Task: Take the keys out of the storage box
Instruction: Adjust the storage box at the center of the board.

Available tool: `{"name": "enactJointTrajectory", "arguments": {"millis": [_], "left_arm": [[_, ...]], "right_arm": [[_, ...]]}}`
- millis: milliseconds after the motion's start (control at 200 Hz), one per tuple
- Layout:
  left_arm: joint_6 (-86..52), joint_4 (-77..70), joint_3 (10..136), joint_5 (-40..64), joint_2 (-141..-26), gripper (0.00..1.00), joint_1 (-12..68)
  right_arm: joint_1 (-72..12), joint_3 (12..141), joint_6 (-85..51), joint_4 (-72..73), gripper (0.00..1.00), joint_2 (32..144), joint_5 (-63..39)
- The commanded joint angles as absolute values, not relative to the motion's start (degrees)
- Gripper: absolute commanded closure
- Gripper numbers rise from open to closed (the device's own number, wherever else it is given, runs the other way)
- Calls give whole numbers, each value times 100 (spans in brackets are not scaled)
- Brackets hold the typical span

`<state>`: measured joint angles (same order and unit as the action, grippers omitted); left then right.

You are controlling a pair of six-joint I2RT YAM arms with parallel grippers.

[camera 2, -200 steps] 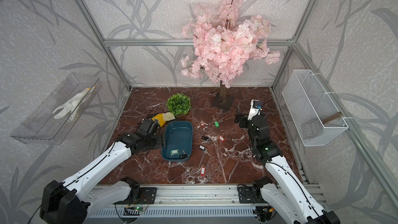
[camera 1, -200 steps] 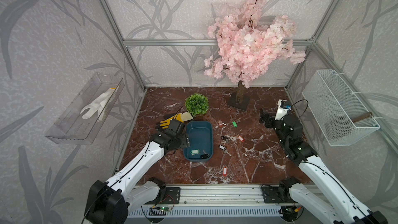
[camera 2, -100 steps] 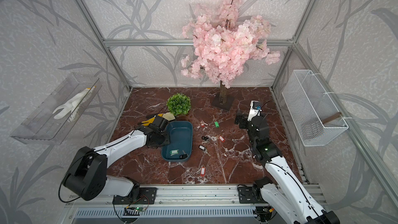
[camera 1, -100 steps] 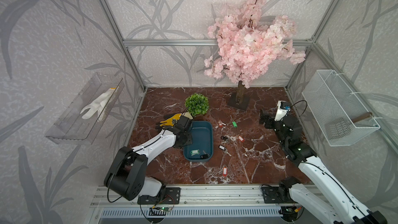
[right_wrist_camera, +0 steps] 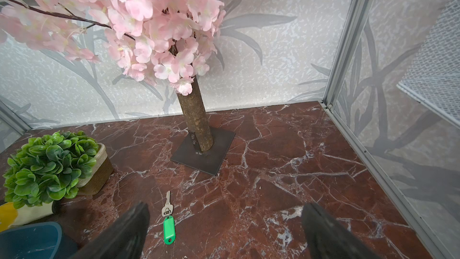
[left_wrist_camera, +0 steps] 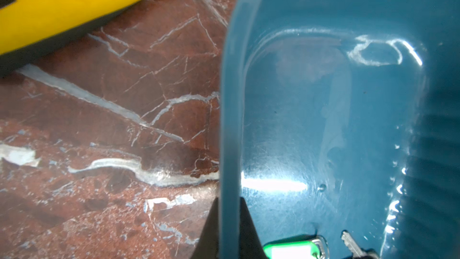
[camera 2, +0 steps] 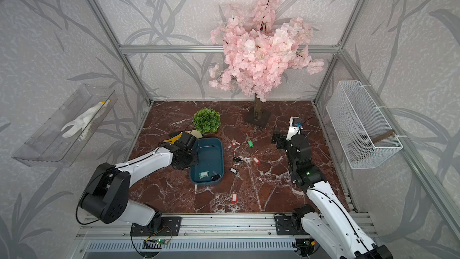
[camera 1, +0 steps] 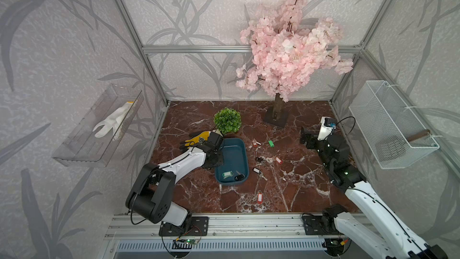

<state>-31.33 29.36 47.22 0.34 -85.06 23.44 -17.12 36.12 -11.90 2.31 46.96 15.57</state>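
**Obs, top + wrist cams**

- L gripper point(left_wrist_camera: 229, 201): jaws narrow, pinched on a long wall of the storage box point(left_wrist_camera: 311, 120). One finger point(left_wrist_camera: 210, 230) is outside on the table side, the other inside the wall. In both top views that's the box's left-hand wall, lower centre of frame.
- Box looks flat on the marble table point(camera 1: 298, 195). Can't tell if an edge is lifted.
- In the box: green-tag key point(camera 1: 227, 174) and black-tag key point(camera 1: 239, 177), just beside each other at the end nearest frame bottom. The upper end is bare.
- Other keys point(camera 1: 261, 161) lie scattered on the table right of the box, apart from it, so they count as out.
- R gripper point(right_wrist_camera: 225, 206): jaws wide, nothing between them. It sits at the right of the top views, well apart from the box, facing the blossom tree point(right_wrist_camera: 194, 120). A loose green key point(right_wrist_camera: 169, 227) lies on the table just ahead of it.

**Why, my read**

- You've got the wall, not a key. Prob. the wall serves as a handle, to brace the box or tip it.
- Small flat keys on a slick floor are hard to pinch, and a tip would slide both out at once.
- R arm seems parked clear, open in case it's needed.

**Watch**

- Yellow glove point(camera 1: 199, 137) and potted plant point(camera 1: 227, 120) sit close by L wrist, upper left of the box. A swing could nudge them.
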Motion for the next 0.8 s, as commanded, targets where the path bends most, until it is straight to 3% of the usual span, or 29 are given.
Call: {"name": "enactJointTrajectory", "arguments": {"millis": [0, 395, 585, 795], "left_arm": [[-3011, 3293, 4875, 121, -8396, 100, 2303], [-2681, 4888, 5607, 1309, -7901, 100, 1828], [-2440, 5218, 5809, 2052, -8072, 100, 1516], [-2376, 5188, 5836, 2136, -8175, 100, 1411]], "right_arm": [[-1679, 3541, -1090, 336, 1, 4658, 1626], [-1678, 3611, -1009, 230, 1, 4693, 1587], [-1679, 3752, -985, -7, 1, 4763, 1525], [-1670, 3766, -949, -106, 1, 4764, 1468]]}}
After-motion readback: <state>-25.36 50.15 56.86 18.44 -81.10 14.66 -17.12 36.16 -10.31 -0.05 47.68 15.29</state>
